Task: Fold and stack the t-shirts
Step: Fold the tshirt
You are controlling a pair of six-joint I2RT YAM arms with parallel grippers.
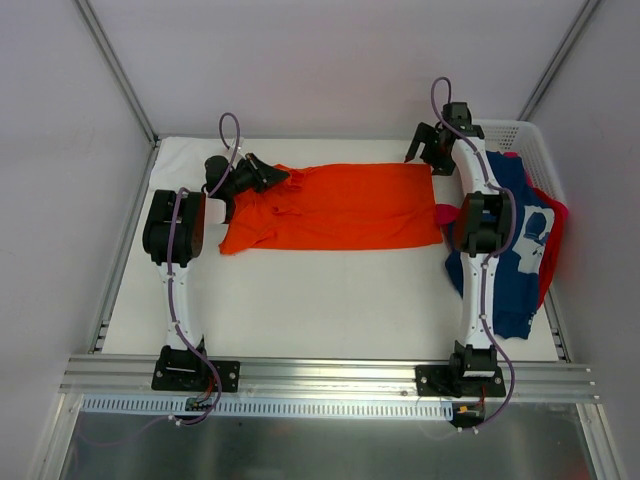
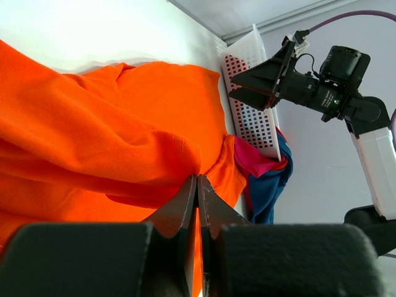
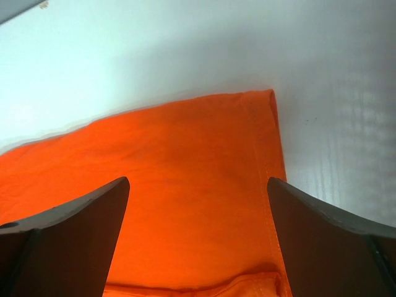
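Top external view shows four t-shirts, two pincers and one basket on a white desk (image 1: 300,300). The orange t-shirt (image 1: 340,205) lies spread flat across the far middle of the desk, its length running left to right, smooth toward the right end and bunched into folds at the left end. The left pincer (image 1: 278,178) sits at that rumpled left end by the far edge of the cloth. In the left wrist view its two fingers are pressed together with a pinch of orange fabric caught between them, and creases run out from the grip. The right pincer (image 1: 423,162) hangs over the far right corner of the same shirt. In the right wrist view its fingers stand wide apart with nothing between them, the hemmed corner of the orange cloth lying flat below the gap. The navy t-shirt (image 1: 515,290) with white print lies crumpled at the right side of the desk, under and beside the right arm, reaching toward the near edge. The pink-red t-shirt (image 1: 447,212) peeks out from under the navy one, just beside the right edge of the orange shirt, and shows again along the navy one's right side. The white lattice basket (image 1: 520,135) stands in the far right corner, with the navy cloth against it.
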